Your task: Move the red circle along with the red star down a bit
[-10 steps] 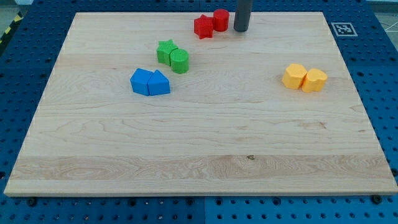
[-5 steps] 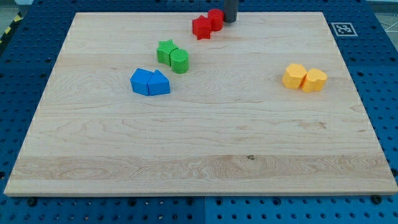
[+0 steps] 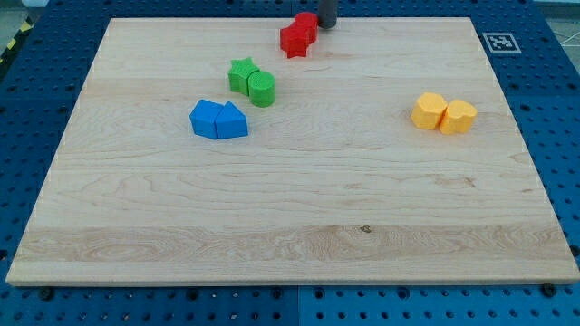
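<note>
We have no claw, only the dark rod, and my tip (image 3: 325,24) sits at the frame's top centre touching the small red circle block (image 3: 305,24), which abuts the red star block (image 3: 294,40) on the pale wooden desk (image 3: 299,208), placed above the pair, we judge, to shove both downward.

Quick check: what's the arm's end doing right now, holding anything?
No hand, only a rod: my tip holds nothing and sits at the view's top, against the red circle, with the red star just below-left.
</note>
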`<action>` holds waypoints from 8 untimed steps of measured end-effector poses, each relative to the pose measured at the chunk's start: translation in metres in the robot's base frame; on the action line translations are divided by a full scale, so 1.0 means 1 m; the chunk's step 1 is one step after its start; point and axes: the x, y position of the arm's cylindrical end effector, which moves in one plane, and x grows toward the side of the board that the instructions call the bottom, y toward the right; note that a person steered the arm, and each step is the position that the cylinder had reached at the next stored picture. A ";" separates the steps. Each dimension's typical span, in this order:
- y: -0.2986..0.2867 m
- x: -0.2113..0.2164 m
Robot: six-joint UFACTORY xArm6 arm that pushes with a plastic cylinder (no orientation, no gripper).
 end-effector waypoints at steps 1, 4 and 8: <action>0.000 -0.001; -0.039 0.000; -0.052 0.008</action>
